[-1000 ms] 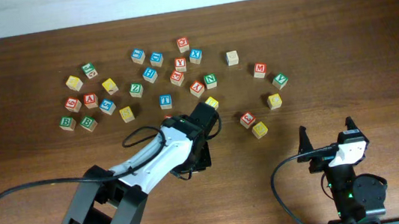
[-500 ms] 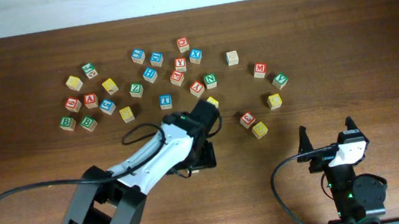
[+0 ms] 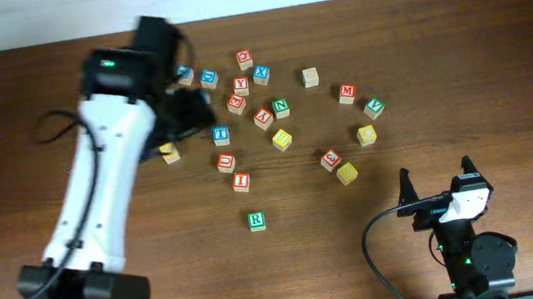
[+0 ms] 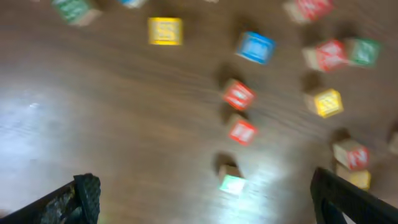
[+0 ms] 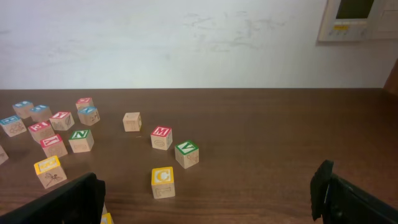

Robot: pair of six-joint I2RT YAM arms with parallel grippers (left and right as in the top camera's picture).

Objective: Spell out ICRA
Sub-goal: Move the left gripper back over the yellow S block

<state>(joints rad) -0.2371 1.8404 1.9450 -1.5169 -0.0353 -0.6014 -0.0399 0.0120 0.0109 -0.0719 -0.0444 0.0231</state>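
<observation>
Desk: Stage of the spelling job, for the caption?

Stringer: Between cubes, by the look of it. The left claw (image 4: 202,186) hangs over the scatter with its fingers spread to their widest, nothing between them and nothing touching. Its own camera is blurred. The green R cube (image 3: 256,220) sits alone behind and to the right of that claw. The red I cube (image 3: 241,182) lies just beyond it, clear of the pile.

Desk: So two letters set apart, two to fetch?

Stringer: That is the reading. The yellow C cube (image 5: 163,177) sits close ahead of the right claw (image 5: 208,196), a little to its left. It is near a green V cube (image 5: 186,149) and well away from the left claw. The red A cube cannot be seen, since the left arm (image 3: 100,189) covers part of the pile from above.

Desk: And the right claw?

Stringer: Raised at the table's near edge, fingers wide apart, empty, touching nothing.

Desk: Next move?

Stringer: Likely a descent on C or A, with the fingers straddling one cube only, as neighbours crowd close in the pile. C belongs between I and R, and whether the gap there takes a cube cannot be told.
</observation>
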